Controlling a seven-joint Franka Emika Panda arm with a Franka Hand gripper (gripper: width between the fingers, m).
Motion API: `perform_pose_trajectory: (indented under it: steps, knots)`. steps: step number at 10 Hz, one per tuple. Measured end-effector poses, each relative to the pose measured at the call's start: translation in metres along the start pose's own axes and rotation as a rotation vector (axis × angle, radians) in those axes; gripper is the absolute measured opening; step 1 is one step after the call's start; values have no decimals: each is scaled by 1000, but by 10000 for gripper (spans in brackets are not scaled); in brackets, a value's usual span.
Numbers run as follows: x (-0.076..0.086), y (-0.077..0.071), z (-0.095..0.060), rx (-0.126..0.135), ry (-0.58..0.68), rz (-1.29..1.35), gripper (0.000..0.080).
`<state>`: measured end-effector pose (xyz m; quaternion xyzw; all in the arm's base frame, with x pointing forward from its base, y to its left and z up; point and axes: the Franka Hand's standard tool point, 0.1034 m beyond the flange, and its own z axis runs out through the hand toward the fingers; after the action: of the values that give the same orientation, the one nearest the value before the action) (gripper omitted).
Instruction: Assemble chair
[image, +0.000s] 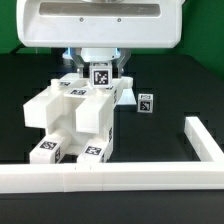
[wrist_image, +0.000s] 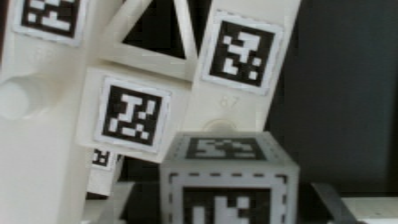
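Note:
The partly joined chair (image: 72, 118) is a cluster of glossy white blocks with black-and-white tags, standing at the exterior view's centre left. My gripper (image: 100, 80) hangs over its far top end and is shut on a small tagged white chair block (image: 100, 73). The block touches or sits just against the top of the assembly. In the wrist view this block (wrist_image: 228, 172) fills the space between my gripper (wrist_image: 228, 208) jaws, with the chair's tagged panel (wrist_image: 134, 110) close beside it. Another small tagged chair piece (image: 146, 102) lies loose on the black table.
A long white L-shaped rail (image: 110, 179) runs along the table's front and turns back along the exterior view's right (image: 205, 140). The robot's white body (image: 95, 25) looms behind the assembly.

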<state>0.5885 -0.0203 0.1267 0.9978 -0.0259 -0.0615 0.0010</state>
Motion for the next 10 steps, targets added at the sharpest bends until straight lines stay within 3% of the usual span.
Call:
perform_pose_trajectory:
  steps: [10]
  knots:
    - [4,2,1,-5,17,2,288]
